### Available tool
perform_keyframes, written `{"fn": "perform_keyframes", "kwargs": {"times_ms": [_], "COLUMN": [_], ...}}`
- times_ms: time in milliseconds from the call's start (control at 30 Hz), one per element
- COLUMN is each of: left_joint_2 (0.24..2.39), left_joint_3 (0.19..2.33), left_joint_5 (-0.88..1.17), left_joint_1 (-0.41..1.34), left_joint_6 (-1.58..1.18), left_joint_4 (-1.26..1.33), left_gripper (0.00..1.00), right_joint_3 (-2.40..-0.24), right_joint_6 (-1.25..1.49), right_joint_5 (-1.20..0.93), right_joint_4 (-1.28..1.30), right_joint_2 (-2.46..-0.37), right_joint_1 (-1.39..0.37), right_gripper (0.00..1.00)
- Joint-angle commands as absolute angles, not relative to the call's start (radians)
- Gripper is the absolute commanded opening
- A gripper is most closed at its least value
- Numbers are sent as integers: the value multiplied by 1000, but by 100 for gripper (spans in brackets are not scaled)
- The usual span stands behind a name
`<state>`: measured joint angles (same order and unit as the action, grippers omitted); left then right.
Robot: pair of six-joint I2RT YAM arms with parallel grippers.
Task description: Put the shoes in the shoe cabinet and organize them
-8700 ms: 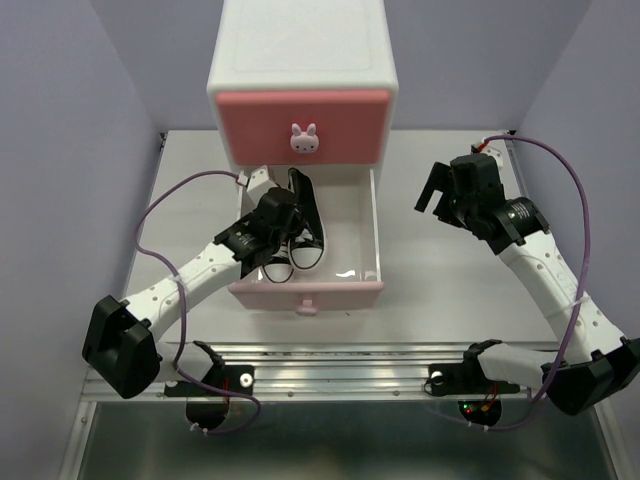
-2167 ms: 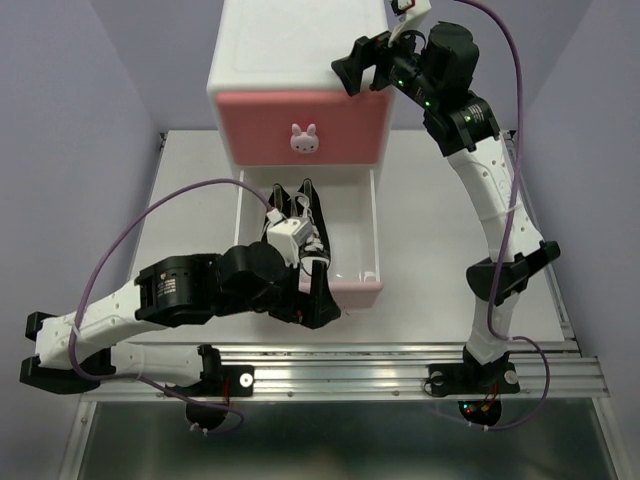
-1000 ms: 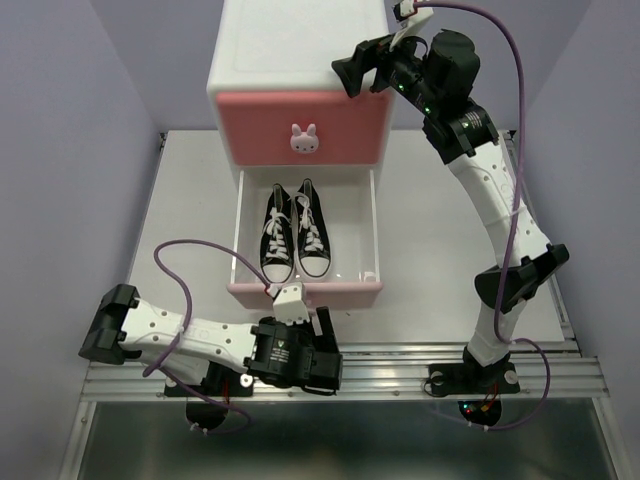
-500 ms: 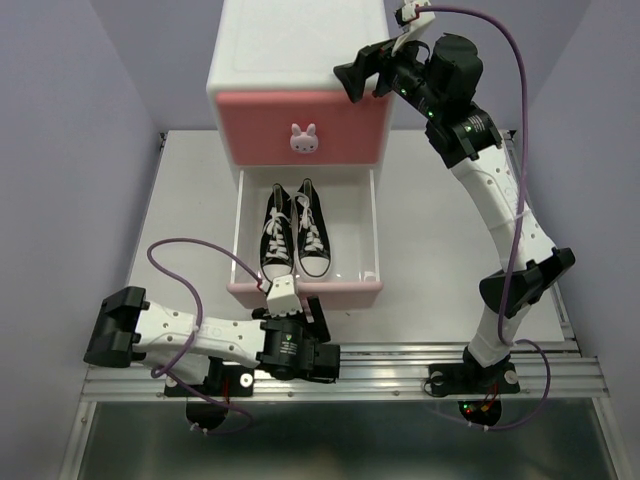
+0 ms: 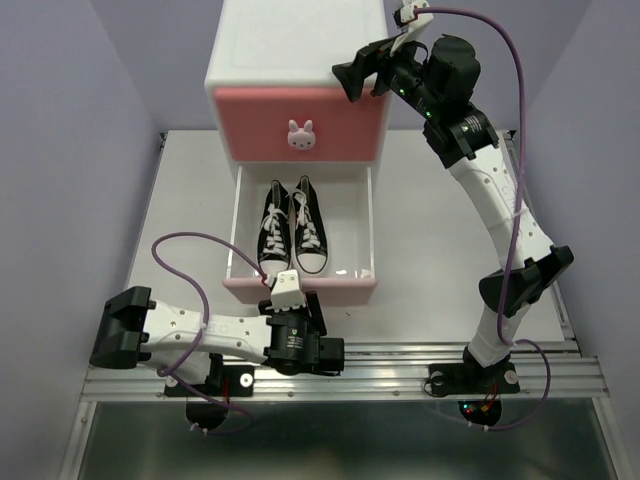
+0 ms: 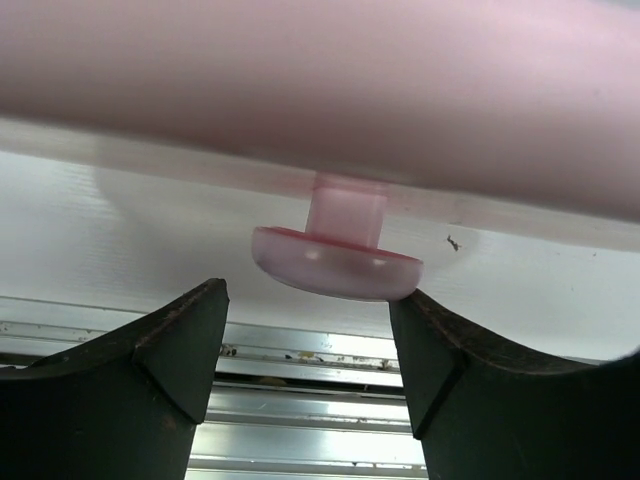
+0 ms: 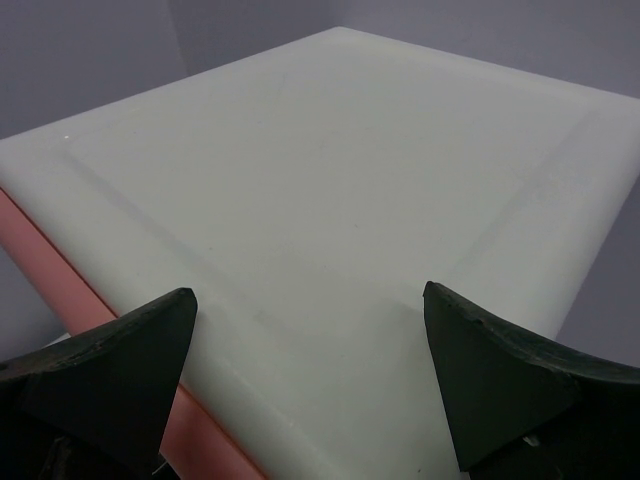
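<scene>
The shoe cabinet [image 5: 290, 50] stands at the back of the table, its upper drawer [image 5: 345, 125] shut. Its lower drawer [image 5: 345, 283] is pulled out, with two black shoes [image 5: 275, 228] [image 5: 310, 225] side by side inside, toes toward me. My left gripper [image 5: 297, 300] sits at that drawer's front. In the left wrist view its jaws [image 6: 308, 300] straddle the pale pink knob [image 6: 335, 262]: the right finger [image 6: 440, 350] touches the knob's rim and the left finger [image 6: 180, 340] stands apart. My right gripper [image 5: 360, 72] [image 7: 308, 295] hovers open over the cabinet's white top [image 7: 330, 160].
An aluminium rail [image 5: 400, 355] runs along the near table edge just behind my left wrist. Lilac walls [image 5: 60, 150] close in both sides. The white tabletop [image 5: 440, 260] shows right of the open drawer.
My left gripper has moved down to the lower drawer's knob and its jaws have opened around it. The drawer front and cabinet have shifted slightly away. The right arm has moved up over the cabinet's top.
</scene>
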<state>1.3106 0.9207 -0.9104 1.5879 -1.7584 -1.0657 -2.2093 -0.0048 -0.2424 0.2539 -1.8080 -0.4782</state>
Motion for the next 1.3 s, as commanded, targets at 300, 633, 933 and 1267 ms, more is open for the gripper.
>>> {"fn": "perform_keyframes", "kwargs": {"times_ms": [300, 633, 933, 1267], "left_joint_2": [1364, 1410, 1404, 1333], "left_joint_3": [890, 913, 1051, 1146], "left_joint_5": [-1236, -1311, -1388, -1408], "left_joint_1": [1537, 1513, 1513, 1419], "left_joint_6": [-1884, -1933, -1790, -1622], "left_joint_4": [-1121, -1123, -1123, -1102], "left_gripper": [89, 42, 0, 0], "right_joint_3": [-2083, -2030, -2013, -2034], "right_joint_6": [43, 77, 78, 117], "right_joint_5": [-299, -310, -299, -264], "right_joint_4": [454, 420, 420, 423], "right_joint_2": [-1838, -1815, -1790, -1804], "right_joint_1": [-485, -485, -485, -485], "right_gripper": [100, 100, 100, 100]}}
